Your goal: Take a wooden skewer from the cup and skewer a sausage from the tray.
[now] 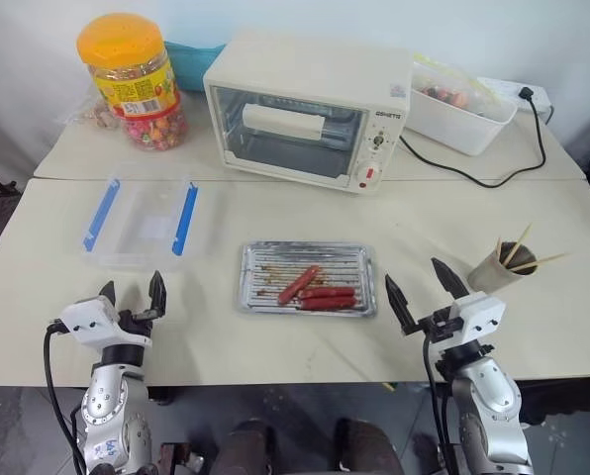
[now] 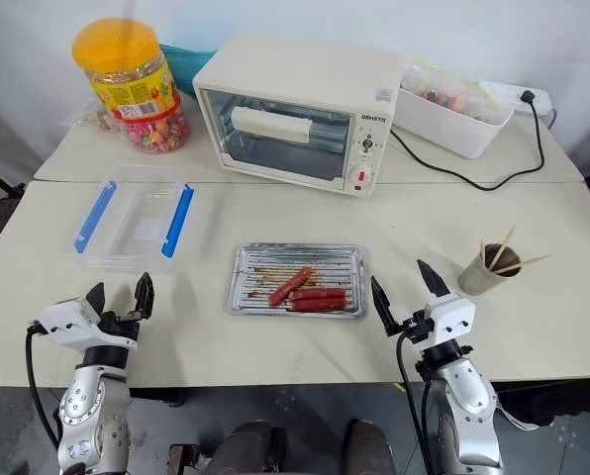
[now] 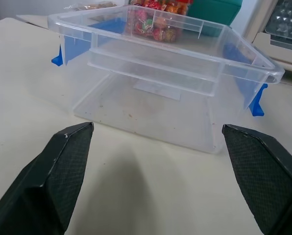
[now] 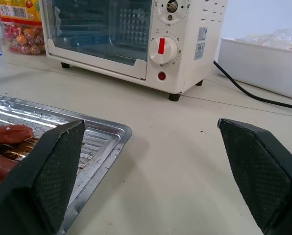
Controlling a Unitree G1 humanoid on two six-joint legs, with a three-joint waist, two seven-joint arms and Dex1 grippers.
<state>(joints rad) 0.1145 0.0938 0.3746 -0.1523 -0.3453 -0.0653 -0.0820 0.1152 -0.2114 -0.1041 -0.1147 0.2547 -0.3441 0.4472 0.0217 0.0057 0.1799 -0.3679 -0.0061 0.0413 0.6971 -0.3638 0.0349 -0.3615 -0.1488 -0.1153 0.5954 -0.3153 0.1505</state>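
Judging from how things lie, we have not begun the task proper; every wooden skewer stands in the cup, the sausages lie unpierced on the tray, and neither gripper holds anything; all of it remains: reaching the cup, pinching one skewer, lifting it out, then driving it into a sausage

Our right gripper hovers low over the table's near edge with its two black fingers spread wide and empty; in the head view the cup sits near it at about two o'clock, close to the table's right side, with a few skewers fanning out of its dark mouth; the tray lies just beside that gripper at about ten o'clock, and in the right wrist view its silver corner and a sausage end show past one finger

Our left gripper is likewise spread and empty, at the near left of the table, facing the clear plastic box with blue clips at twelve o'clock; the tray lies at about three o'clock from it, well apart; the toaster oven stands beyond the tray at twelve o'clock
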